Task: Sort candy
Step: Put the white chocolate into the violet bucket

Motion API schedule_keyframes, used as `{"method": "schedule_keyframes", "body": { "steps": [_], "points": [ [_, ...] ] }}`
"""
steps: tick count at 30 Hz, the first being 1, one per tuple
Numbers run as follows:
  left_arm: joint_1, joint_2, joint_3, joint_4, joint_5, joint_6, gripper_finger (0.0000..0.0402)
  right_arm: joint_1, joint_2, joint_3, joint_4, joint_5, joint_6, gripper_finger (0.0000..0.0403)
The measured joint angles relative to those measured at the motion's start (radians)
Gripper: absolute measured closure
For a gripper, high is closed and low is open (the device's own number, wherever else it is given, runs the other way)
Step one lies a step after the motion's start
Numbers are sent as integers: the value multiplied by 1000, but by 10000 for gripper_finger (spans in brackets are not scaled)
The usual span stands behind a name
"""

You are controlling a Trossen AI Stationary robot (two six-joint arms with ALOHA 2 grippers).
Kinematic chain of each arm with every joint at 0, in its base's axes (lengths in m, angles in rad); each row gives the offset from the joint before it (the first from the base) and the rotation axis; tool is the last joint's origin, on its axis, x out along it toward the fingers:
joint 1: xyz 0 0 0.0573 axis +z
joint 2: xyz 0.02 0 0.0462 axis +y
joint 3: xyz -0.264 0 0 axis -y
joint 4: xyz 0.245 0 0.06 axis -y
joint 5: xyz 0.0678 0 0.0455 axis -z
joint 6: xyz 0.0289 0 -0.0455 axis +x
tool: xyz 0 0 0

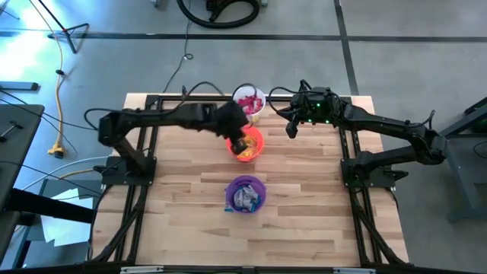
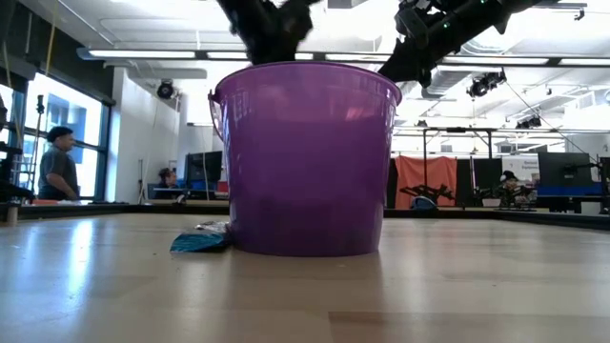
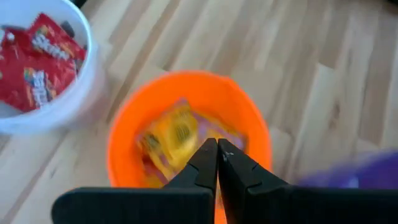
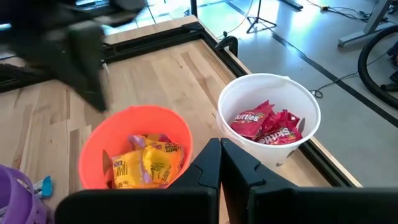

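Since the left gripper (image 1: 242, 142) hangs right over the orange cup (image 1: 246, 144) with its fingers pressed together and nothing pinched between them, it looks like the yellow candy (image 3: 171, 137) is already sitting where it belongs. The smart move, going by these shots, would be to lift straight up before swinging anywhere, so the fingers don't clip the orange rim and tip the cup.

Going across the table: the white cup (image 1: 249, 101) with the red candy (image 4: 264, 123) sits at the far edge, touching or nearly touching the orange cup, so there isn't much room for sideways drift. The purple cup (image 1: 245, 193) stands closer to the near edge, mid-table, with blue-white candy inside, and one blue wrapper (image 2: 199, 242) lies on the wood just beside it. That stray looks like the next pickup.

Over by the far right corner, the right gripper (image 1: 291, 126) waits, fingers also shut and empty.
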Motion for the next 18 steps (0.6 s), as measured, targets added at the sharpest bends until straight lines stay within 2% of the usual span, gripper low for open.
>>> {"method": "schedule_keyframes", "body": {
  "steps": [6, 12, 18],
  "points": [
    [-126, -143, -196, 48, -43, -130, 401, 0, 0, 0, -1, 0, -3, 403],
    [-264, -321, -464, 102, -57, -413, 401, 0, 0, 0, 0, 0, -3, 403],
    [-457, -425, -646, 111, -63, -691, 401, 3, 0, 0, 0, -5, 4, 403]
  ]
}}
